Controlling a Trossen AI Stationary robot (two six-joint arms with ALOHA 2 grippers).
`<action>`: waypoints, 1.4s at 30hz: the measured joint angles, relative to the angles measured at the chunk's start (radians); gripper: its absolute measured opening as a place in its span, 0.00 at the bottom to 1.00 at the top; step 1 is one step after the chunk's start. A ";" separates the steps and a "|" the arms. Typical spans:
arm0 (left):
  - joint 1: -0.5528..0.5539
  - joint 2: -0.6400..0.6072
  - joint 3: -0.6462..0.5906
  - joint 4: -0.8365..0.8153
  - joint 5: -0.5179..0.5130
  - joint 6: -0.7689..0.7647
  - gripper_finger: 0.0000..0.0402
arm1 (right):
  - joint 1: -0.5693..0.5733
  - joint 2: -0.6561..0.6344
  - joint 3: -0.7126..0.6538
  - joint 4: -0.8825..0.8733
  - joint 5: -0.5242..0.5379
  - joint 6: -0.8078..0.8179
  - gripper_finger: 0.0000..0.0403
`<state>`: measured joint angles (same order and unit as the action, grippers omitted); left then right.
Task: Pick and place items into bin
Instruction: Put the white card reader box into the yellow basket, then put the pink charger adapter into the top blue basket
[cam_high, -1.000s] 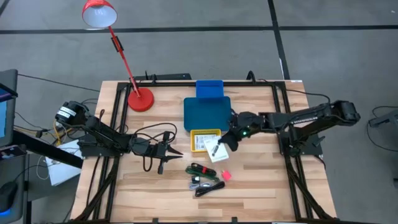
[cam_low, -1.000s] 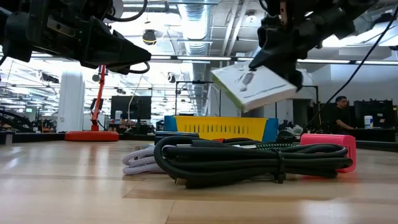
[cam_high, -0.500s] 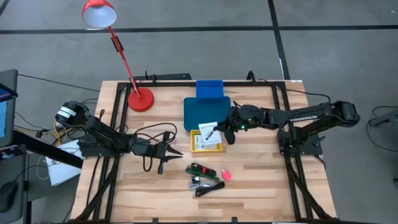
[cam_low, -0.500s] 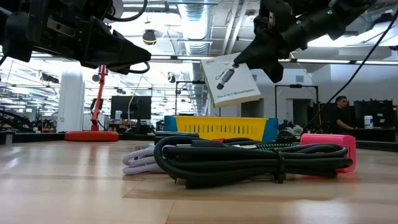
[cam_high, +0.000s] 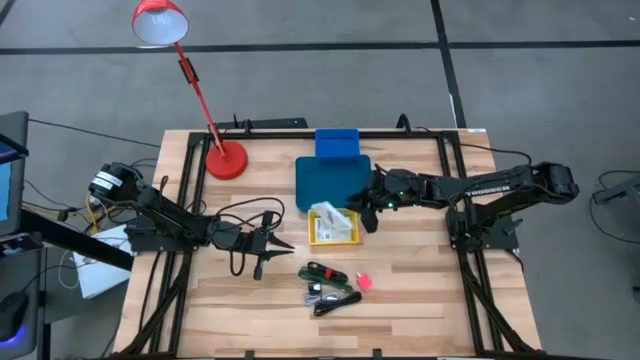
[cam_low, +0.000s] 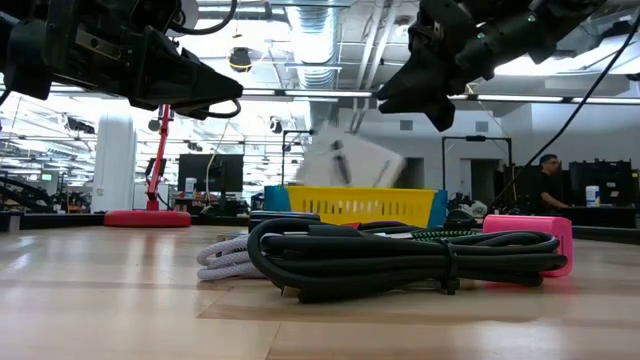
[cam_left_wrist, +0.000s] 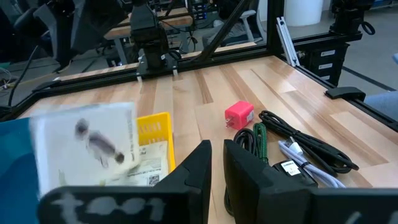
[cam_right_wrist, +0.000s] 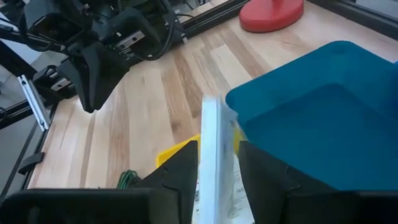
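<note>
white printed card dropped, blurred, over yellow bin

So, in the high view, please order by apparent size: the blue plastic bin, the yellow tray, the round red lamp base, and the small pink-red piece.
1. Blue plastic bin, clearly largest.
2. Yellow tray and round red lamp base: they look alike, and a white card partly covers the tray, so no ranking.
3. Small pink-red piece, smallest.

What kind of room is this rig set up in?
Probably a robotics lab or workshop: exposed ceiling ducts, monitors on benches behind the wooden table, and a person seated at a workstation.
</note>
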<state>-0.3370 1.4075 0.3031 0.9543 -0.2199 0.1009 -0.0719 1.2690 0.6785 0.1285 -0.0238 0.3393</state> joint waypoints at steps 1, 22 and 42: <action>0.000 0.000 0.000 0.000 0.000 0.000 0.08 | 0.000 0.000 0.000 0.000 0.000 0.000 0.30; 0.000 0.000 0.000 -0.022 -0.002 0.012 0.08 | 0.105 0.000 0.000 -0.017 -0.087 0.127 0.32; 0.000 0.000 0.000 -0.030 -0.004 0.018 0.08 | 0.363 0.000 0.000 -0.351 0.024 0.463 0.36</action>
<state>-0.3370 1.4075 0.3035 0.9245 -0.2237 0.1193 0.2910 1.2694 0.6785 -0.2226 0.0002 0.8028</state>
